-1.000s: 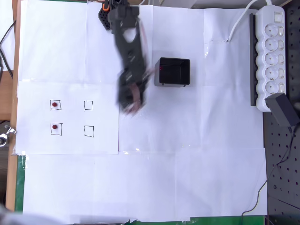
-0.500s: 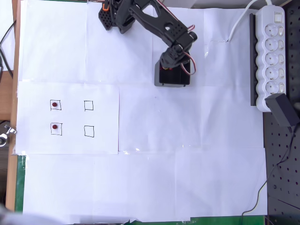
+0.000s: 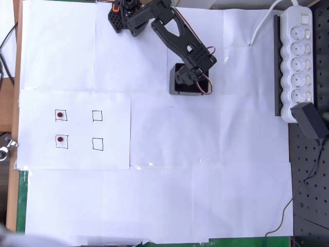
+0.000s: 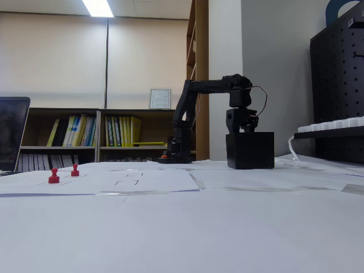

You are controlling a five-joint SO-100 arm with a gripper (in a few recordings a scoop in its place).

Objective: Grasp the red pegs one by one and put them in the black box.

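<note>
Two red pegs [image 3: 60,115] [image 3: 60,139] stand in drawn squares on the left sheet; the fixed view shows the same two pegs [image 4: 54,176] [image 4: 75,170] at the left. The black box [image 3: 173,85] sits near the middle back of the table. My gripper [image 3: 193,77] hangs straight over the box, pointing down, and hides most of its inside. From the side, the gripper [image 4: 242,131] reaches the rim of the box [image 4: 250,151]. The fingertips are hidden, so I cannot tell whether they hold anything.
Two empty drawn squares [image 3: 97,116] [image 3: 98,144] lie right of the pegs. A white power strip [image 3: 298,51] and a black adapter [image 3: 310,119] sit at the right edge. The arm's base [image 3: 121,15] stands at the back. White paper covers the table.
The arm swung from left of the box to right over it. In the last half second the gripper settled slightly lower over the box. The two pegs on the left stayed put.
</note>
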